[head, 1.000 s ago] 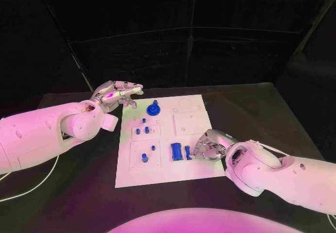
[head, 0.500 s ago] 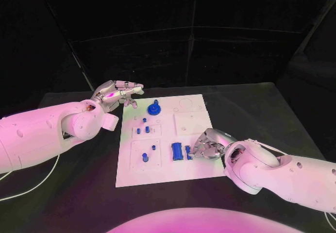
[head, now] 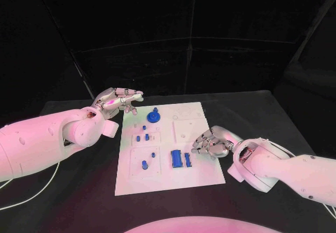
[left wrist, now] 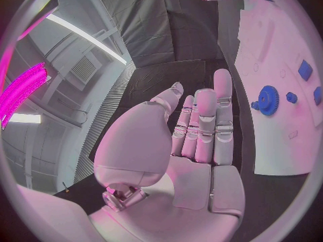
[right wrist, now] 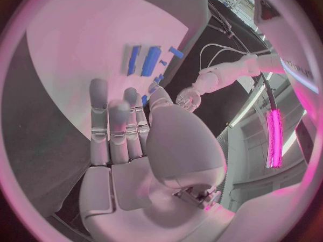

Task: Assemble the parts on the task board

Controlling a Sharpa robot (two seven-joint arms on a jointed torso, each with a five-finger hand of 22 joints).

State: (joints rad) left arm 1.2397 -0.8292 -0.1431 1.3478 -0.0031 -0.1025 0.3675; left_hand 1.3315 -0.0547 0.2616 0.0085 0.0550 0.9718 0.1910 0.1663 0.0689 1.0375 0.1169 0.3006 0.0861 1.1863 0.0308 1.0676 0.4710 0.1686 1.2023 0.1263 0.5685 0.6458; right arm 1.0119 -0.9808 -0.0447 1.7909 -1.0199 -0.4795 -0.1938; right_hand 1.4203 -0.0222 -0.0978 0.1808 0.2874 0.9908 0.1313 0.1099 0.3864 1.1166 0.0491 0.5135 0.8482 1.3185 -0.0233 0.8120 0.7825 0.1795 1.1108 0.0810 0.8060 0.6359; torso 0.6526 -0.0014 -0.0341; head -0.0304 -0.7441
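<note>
Black table [head: 84, 204], task board [head: 189, 174]; left hand [head: 117, 100], right hand [head: 210, 142] empty, fingers apart.

We take this for a robotics lab: a black table [head: 84, 184] ringed by black curtains [head: 196, 53], a white task board [head: 168, 145] laid out for testing, cables [head: 28, 191] trailing off the edge, and strip lights [left wrist: 84, 35] on an industrial ceiling.
</note>
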